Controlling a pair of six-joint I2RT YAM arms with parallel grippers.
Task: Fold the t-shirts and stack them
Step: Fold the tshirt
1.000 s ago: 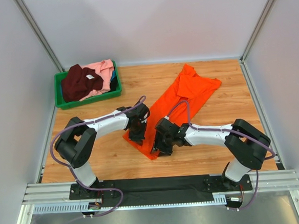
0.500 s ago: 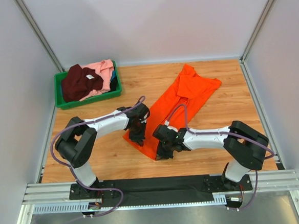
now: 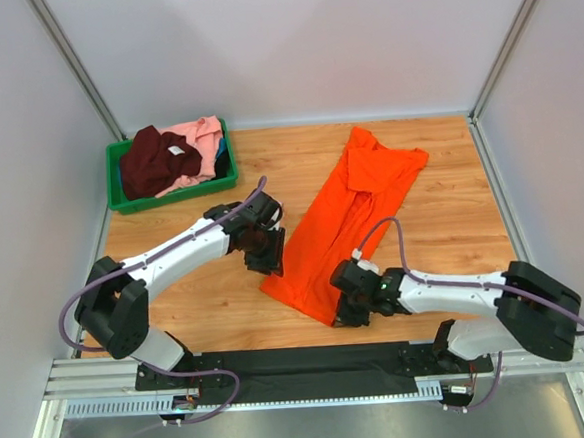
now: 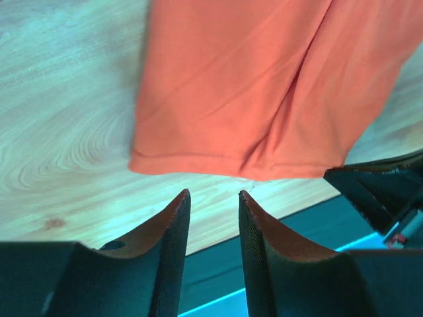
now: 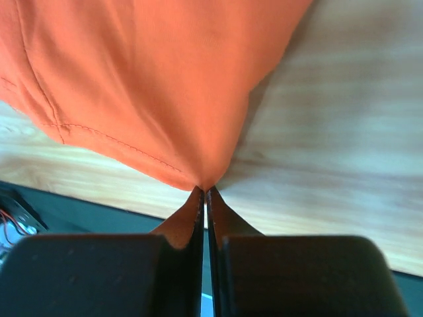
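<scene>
The orange t-shirt (image 3: 347,215) lies slantwise on the desk (image 3: 452,218), its near corner pinched in the right end effector (image 5: 205,193), while the left end effector (image 4: 214,198) hangs spread and empty by its hem.

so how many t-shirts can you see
3: an orange shirt stretched out on the table, and a maroon shirt and a pink shirt heaped in the green bin at the far left. More may be hidden beneath those.

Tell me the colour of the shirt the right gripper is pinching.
Bright orange t-shirt; it shows best in the right wrist view.
</scene>
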